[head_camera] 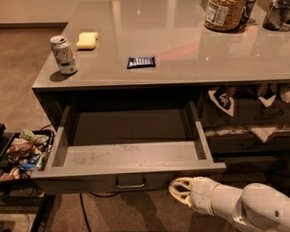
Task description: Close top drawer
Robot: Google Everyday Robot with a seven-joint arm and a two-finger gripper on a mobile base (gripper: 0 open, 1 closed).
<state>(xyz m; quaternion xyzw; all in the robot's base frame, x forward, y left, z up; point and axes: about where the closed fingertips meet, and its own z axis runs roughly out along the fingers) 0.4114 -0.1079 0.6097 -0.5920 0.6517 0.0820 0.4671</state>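
The top drawer (131, 156) stands pulled far out from under the front edge of the counter, at its left end. It is a wide, deep, dark-grey box with straight walls and a flat, scuffed, pale-speckled floor. A small curved metal loop handle (130, 183) sits at the centre of its tall flat front.

The gripper (173, 191) hovers just below the front's lower right corner, to the right of the handle. It is cream-coloured, ribbed and openwork, on a smooth rounded white arm that enters from the lower right corner. The jaws are pressed together; whether they touch the drawer front cannot be told. The gripper holds nothing.

The counter (204, 54) above is smooth, glossy grey.
- A green-and-white soda can (63, 55) stands upright near its left edge.
- A soft yellow sponge (87, 40) lies just behind the can.
- A flat dark-blue snack packet (141, 62) lies near the front edge, over the drawer.
- A jar (224, 13) with a label stands at the back right.

To the drawer's right, other grey drawers (253, 113) hang white rags. On the brown carpet at the left, a dark tray (46, 134) holds crumpled packets.
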